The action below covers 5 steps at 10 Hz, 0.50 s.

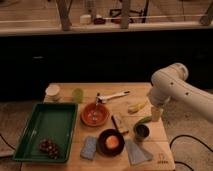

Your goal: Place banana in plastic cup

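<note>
The banana [137,106] is a small pale yellow curved fruit lying on the wooden table [100,90], right of the middle. The plastic cup [77,94] is a translucent yellow-green tumbler standing at the table's back left, next to a white round cup [52,91]. My white arm comes in from the right, and the gripper [156,114] hangs at the table's right edge, just right of the banana and apart from it.
A green tray [47,125] with dark grapes [50,147] sits front left. An orange bowl [94,114], a white-handled utensil [112,96], a green vegetable [143,120], a metal cup [141,131], a dark bowl with an orange [111,142] and two grey cloths [135,152] crowd the centre and front.
</note>
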Available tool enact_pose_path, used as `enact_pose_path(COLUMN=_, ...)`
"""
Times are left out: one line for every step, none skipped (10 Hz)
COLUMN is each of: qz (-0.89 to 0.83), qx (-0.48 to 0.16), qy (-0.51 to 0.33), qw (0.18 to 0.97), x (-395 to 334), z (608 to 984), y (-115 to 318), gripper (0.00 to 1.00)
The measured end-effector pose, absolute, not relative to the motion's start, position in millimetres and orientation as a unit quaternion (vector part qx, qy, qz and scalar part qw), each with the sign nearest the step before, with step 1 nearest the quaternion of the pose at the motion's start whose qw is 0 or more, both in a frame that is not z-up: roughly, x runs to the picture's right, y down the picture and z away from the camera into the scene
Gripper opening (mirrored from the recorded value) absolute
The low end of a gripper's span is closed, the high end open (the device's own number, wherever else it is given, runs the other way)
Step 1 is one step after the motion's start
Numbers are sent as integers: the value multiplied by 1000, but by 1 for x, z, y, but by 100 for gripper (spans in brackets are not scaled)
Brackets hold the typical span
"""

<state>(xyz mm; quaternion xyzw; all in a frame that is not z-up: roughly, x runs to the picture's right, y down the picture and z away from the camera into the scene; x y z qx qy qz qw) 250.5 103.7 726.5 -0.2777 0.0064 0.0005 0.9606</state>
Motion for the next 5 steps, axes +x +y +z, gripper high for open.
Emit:
enact_pose_path(qz=-5, qx=-278, qy=4, qw=961, x=252, z=729, y=104, gripper=80)
enact_pose_path(qz=-12, qx=-277, qy=0, qw=961, x=246, z=735, y=101, gripper=80)
enact_pose_path(qz=-19, qx=-278, qy=-3, qw=961, x=240, z=744, y=100, gripper=80)
enact_pose_path(qz=-26, qx=-277, qy=-8, qw=961, x=232, z=754, y=97, gripper=80)
enact_pose_path(qz=-29, qx=-276, qy=-7, qw=961, x=233, z=756, y=96, gripper=80)
